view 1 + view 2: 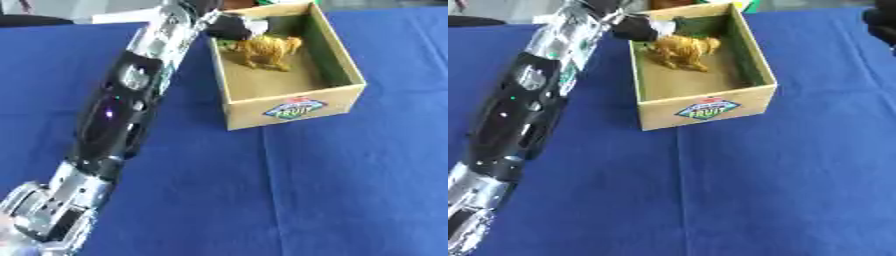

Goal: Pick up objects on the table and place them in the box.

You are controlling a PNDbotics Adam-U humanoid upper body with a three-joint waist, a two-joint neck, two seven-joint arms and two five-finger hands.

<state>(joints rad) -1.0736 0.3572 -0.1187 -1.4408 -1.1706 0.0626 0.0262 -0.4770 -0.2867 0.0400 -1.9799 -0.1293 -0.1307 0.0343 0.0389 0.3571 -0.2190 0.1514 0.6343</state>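
Down in the lower left of the frame, the left arm (114, 125) comes into shot, silver joints at the bottom, black casing with small lit dots through the middle, running diagonally up toward the top centre. All around it lies the blue cloth of the table (350, 190), and a crease line runs down the cloth from below the box to the bottom edge.

Up the frame now, right of centre, sits the cardboard box (293, 107), open at the top, slightly askew, with a colourful fruit label on its near wall. Inside, toward the far left corner, there's a tan toy animal (267, 50), four-legged, standing on the box floor. It's well inside, near the left wall.

At the box's far left corner, the left hand (234, 27) reaches over the rim, dark with a pale patch at its tip, just above and beside the toy animal. Whether its fingers are curled or straight, I cannot tell; it's too blurred, and contact with the toy can't be made out.

In the upper right corner of the right eye view, a dark shape shows: the right hand (883, 25), finger posture unclear.
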